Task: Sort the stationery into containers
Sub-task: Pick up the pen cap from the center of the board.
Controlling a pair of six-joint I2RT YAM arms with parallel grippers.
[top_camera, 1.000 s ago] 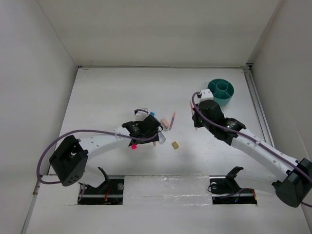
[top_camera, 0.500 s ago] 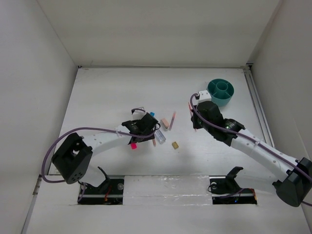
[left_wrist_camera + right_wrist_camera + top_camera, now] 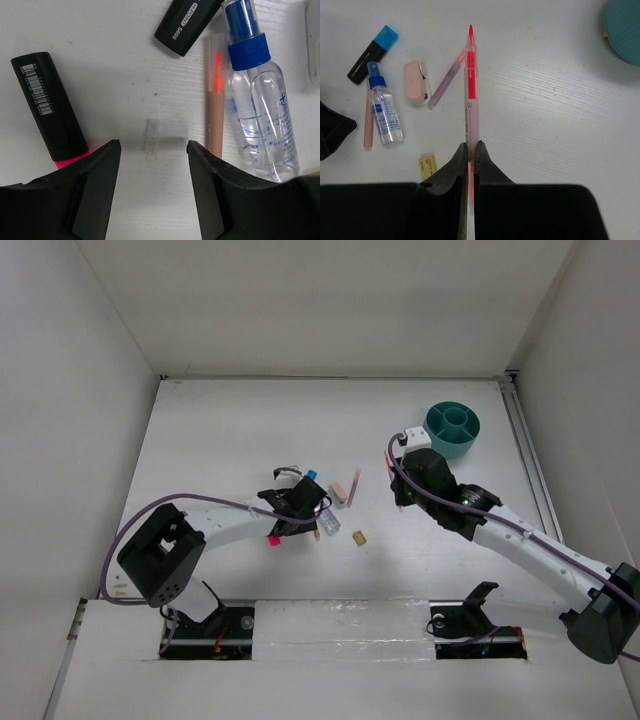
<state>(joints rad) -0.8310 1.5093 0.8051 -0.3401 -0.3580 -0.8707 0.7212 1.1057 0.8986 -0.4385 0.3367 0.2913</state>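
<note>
Stationery is lying loose near the middle of the white table (image 3: 220, 430), well apart from the teal organiser (image 3: 456, 448) sitting at the far right. Left gripper (image 3: 153, 162) is hovering low over the cluster, jaws standing partly apart and gripping nothing; a small clear cap (image 3: 151, 140) is lying on the table in the gap just ahead of the fingertips. Left of that gap a black marker with a pink cap (image 3: 50, 107) is lying; to the right, an orange pencil (image 3: 216, 110) is touching the side of a clear blue-capped bottle (image 3: 260, 110), and a black marker with a blue cap (image 3: 370, 50) is lying just beyond them. Right gripper (image 3: 470, 152) is pinching a thin pink pencil (image 3: 470, 90) near its middle, jaws narrow around it, red tip pointing away from the fingers, left of the organiser. Under it, the pink eraser (image 3: 417, 82) and a lilac pencil (image 3: 445, 82) are lying side by side, with the tiny tan block (image 3: 426, 166) nearer.
</note>
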